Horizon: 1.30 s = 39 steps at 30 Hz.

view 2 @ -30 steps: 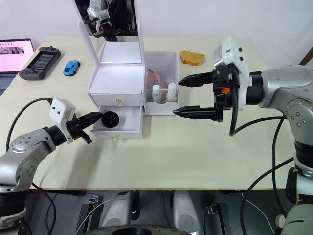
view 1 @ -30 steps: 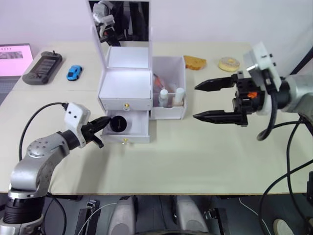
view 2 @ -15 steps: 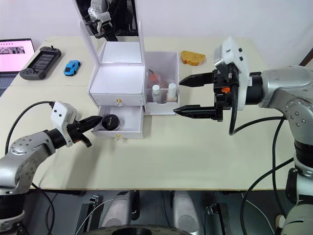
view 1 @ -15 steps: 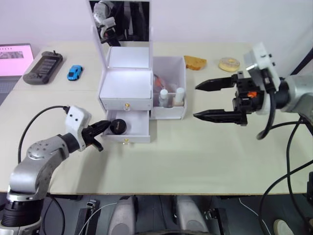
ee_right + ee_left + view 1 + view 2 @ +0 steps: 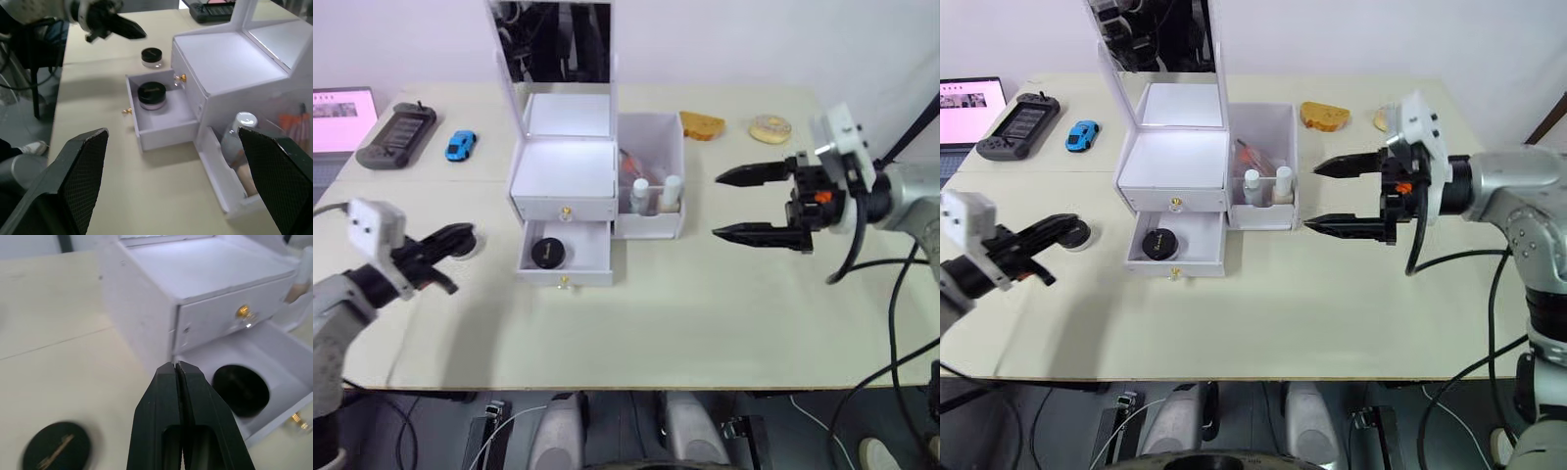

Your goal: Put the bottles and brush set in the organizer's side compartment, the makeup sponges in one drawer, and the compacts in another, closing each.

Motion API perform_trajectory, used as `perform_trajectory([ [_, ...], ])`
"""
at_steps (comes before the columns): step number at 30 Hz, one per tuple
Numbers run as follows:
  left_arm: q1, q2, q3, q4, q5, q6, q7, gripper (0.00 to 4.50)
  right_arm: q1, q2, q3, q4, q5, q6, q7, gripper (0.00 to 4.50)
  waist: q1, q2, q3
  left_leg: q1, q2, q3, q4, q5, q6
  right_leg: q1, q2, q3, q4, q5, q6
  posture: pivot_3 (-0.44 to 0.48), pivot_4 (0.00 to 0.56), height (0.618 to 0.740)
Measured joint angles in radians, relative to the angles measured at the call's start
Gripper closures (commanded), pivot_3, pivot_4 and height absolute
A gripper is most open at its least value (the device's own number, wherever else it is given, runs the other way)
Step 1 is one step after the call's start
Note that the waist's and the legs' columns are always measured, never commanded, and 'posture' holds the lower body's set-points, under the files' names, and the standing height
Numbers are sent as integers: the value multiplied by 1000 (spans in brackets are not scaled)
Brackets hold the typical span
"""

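The white organizer (image 5: 566, 176) stands mid-table, its mirror lid upright, its upper drawer (image 5: 230, 318) shut and its lower drawer (image 5: 592, 257) pulled out. One black compact (image 5: 547, 253) lies in the lower drawer. The other compact (image 5: 1074, 233) rests on the table to the left, just beside my left gripper (image 5: 460, 232), which is shut on nothing. The side compartment (image 5: 656, 137) holds both bottles (image 5: 639, 194) and the brush set (image 5: 628, 160). My right gripper (image 5: 717, 206) hovers wide open to the right of the organizer. The makeup sponges are out of view.
A game console (image 5: 396, 122), a blue toy car (image 5: 461, 145) and a laptop (image 5: 340, 106) sit at the back left. A slice of bread (image 5: 703, 124) and a round pastry (image 5: 770, 128) lie at the back right.
My left gripper has pulled back to the left from the lower drawer, leaving a compact inside, and now sits by the compact on the table. The right gripper drifted slightly right.
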<state>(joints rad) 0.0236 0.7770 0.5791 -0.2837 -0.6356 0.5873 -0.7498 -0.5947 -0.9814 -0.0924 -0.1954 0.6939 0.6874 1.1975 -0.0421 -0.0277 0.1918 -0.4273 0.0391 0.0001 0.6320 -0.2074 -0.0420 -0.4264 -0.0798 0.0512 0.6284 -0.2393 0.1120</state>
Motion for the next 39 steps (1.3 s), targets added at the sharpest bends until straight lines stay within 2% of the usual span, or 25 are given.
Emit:
perform_trajectory([
  [2, 39, 24, 53, 63, 25, -43, -21, 4432, 63, -3, 0, 79, -46, -51, 24, 0, 0, 0, 0, 0, 0, 1, 0, 0, 0, 0, -1, 0, 0, 0, 0, 0, 150, 738],
  [5, 93, 37, 118, 193, 60, -129, -66, 3550, 127, -3, -17, 216, -112, -141, 25, 0, -2, 0, 0, 0, 0, 1, -1, 0, 0, -1, -1, 0, 0, 0, 0, 0, 150, 738],
  [8, 168, 48, 219, 384, 110, -243, -102, 2062, 222, -3, -85, 366, -154, -208, 15, 0, -3, 0, 0, 0, 0, 2, -3, 0, 0, -1, -1, 0, -2, 0, 0, 0, 150, 738],
  [12, 225, 49, 263, 542, 147, -383, -150, 25, 276, -4, -137, 439, -181, -290, 21, 0, -3, 1, 0, 1, 1, 2, -2, 0, 0, -1, -1, 0, -2, 0, -1, 0, 150, 738],
  [20, 308, 24, 314, 620, 152, -475, -166, 25, 352, -5, -224, 552, -199, -355, 27, 0, -3, 2, 0, 1, 4, 6, -4, -2, -4, -2, -3, -1, -14, 4, -8, 0, 150, 738],
  [25, 284, 24, 297, 591, 142, -466, -165, 25, 334, 10, -220, 545, -198, -323, 28, 0, -3, 2, 0, 1, 4, 8, -4, -2, -4, -1, -4, -1, -14, 5, -8, 0, 150, 738],
  [28, 280, 23, 286, 545, 142, -449, -154, 25, 310, 12, -194, 477, -186, -269, 36, 0, -5, 2, 0, 1, 6, 11, -4, -1, -1, -1, -3, -1, -12, 5, -8, 0, 150, 738],
  [33, 257, 8, 241, 382, 98, -335, -113, 25, 196, 3, -111, 228, -129, -123, 42, 0, -3, 2, 0, 1, 10, 12, -4, -1, -1, -3, 1, -1, -8, 5, -8, 0, 150, 738],
  [39, 207, 9, 135, 271, 106, -195, -15, 25, -46, 61, -14, 109, -86, 69, -56, 0, -3, 2, 0, 1, 10, 13, -4, -1, -1, -3, 0, -1, -9, 5, -8, 0, 150, 738],
])
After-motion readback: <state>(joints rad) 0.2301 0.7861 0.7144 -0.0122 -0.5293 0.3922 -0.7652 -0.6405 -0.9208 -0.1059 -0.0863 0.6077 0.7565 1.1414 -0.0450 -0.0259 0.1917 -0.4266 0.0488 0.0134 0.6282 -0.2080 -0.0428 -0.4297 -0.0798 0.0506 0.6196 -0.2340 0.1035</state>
